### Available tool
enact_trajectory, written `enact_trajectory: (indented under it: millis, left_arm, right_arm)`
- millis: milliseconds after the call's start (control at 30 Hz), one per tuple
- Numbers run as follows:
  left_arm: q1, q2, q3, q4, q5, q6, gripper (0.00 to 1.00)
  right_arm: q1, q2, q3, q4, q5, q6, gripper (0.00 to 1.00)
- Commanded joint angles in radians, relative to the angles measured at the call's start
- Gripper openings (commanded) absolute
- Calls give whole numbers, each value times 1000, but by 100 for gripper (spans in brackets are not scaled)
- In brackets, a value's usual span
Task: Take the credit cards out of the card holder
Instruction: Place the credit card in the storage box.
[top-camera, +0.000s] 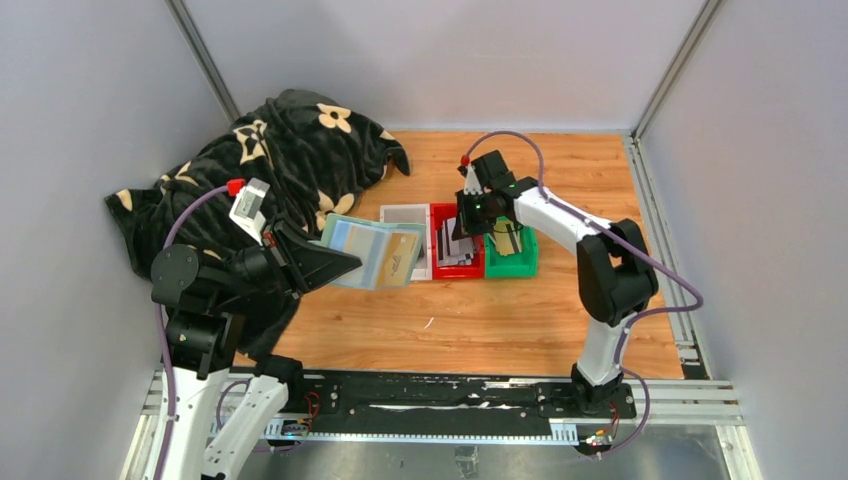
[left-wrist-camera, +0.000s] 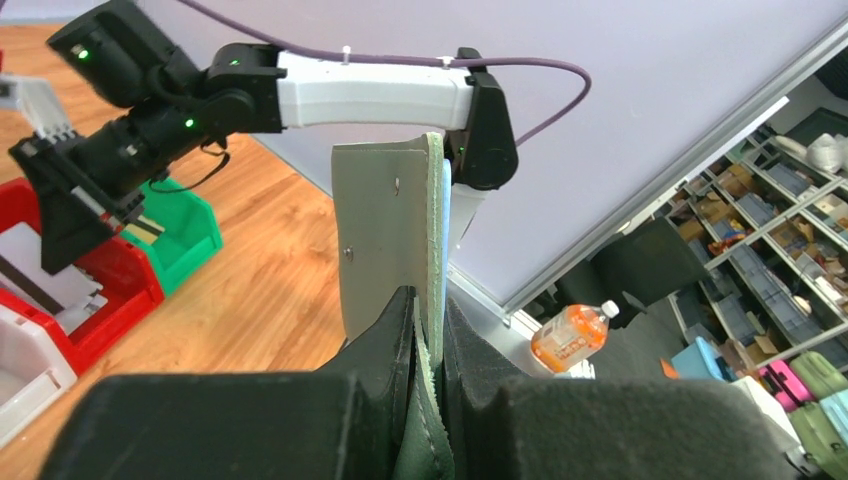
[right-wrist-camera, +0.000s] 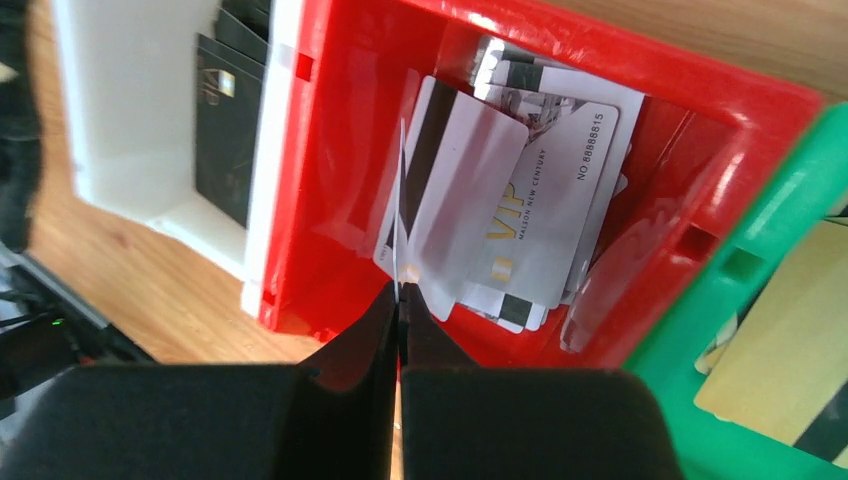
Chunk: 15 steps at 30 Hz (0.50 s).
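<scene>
My left gripper is shut on the edge of the card holder, which it holds open above the table with the paler inside facing up. From the left wrist, the sage holder stands upright between the fingers. My right gripper hovers over the red tray, shut on a thin silvery-white credit card seen edge-on. Several silvery-white credit cards lie in the red tray. Black ones are in the white tray, and a gold one is in the green tray.
The white, red and green trays stand side by side mid-table. A dark floral blanket is heaped at the back left. Walls close in the left, back and right sides.
</scene>
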Motion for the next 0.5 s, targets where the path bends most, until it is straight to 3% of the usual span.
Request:
enact_trajectory:
  millis: [0,67,167,467]
  left_arm:
    - [0,-17,29,9,2,5,0]
    - [0,-16,28,9,2,4,0]
    - [0,-15,33,14,3,1,0]
    - [0,-16,29,17,10,7,0]
  right_arm:
    - [35,57,35,-57,100,-9,0]
    - [47,75,44,-51,109,-4,0]
    - [67,79,53,-51,139,0,9]
    - [93,-92,34,-57,205,37,54]
